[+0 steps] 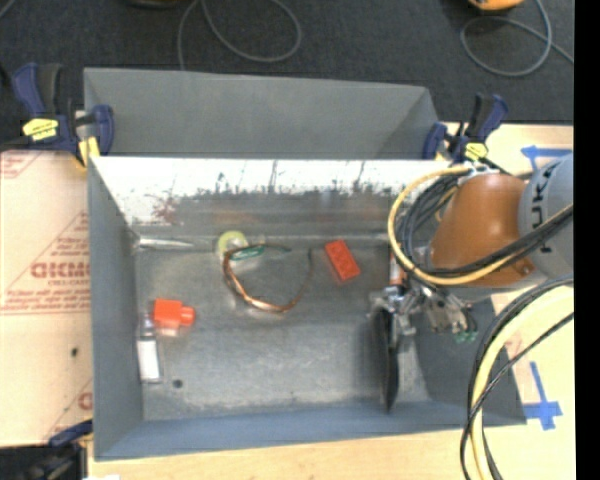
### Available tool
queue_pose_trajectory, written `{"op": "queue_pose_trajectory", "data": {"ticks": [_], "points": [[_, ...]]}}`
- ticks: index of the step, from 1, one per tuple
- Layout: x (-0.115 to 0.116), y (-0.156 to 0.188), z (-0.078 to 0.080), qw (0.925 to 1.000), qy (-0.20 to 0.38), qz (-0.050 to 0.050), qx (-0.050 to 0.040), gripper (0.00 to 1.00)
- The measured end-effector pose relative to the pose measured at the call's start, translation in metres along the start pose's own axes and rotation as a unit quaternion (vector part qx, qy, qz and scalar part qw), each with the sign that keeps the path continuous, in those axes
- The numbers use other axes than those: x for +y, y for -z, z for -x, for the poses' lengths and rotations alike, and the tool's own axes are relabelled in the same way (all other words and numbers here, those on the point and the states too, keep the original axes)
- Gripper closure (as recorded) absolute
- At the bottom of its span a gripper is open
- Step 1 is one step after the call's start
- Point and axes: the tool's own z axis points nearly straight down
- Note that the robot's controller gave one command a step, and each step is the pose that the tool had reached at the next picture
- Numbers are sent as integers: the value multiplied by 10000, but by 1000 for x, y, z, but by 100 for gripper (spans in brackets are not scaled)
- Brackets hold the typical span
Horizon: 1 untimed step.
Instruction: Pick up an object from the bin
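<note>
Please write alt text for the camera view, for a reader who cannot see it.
The arm's pincer hangs at the right side of a grey metal bin, apart from its loose things. On the floor lie an orange block, a copper wire loop, a red-orange piece and a small white item.

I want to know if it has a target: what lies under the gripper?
Around the gripper only bare bin floor shows, near the right wall. The spot right beneath it is covered by the gripper itself. The orange block lies apart, further back.
</note>
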Motion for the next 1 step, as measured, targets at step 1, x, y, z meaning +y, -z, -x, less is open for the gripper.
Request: {"op": "queue_pose_trajectory", "data": {"ticks": [1], "points": [[8, 174, 17, 9999, 112, -20, -50, 100]]}}
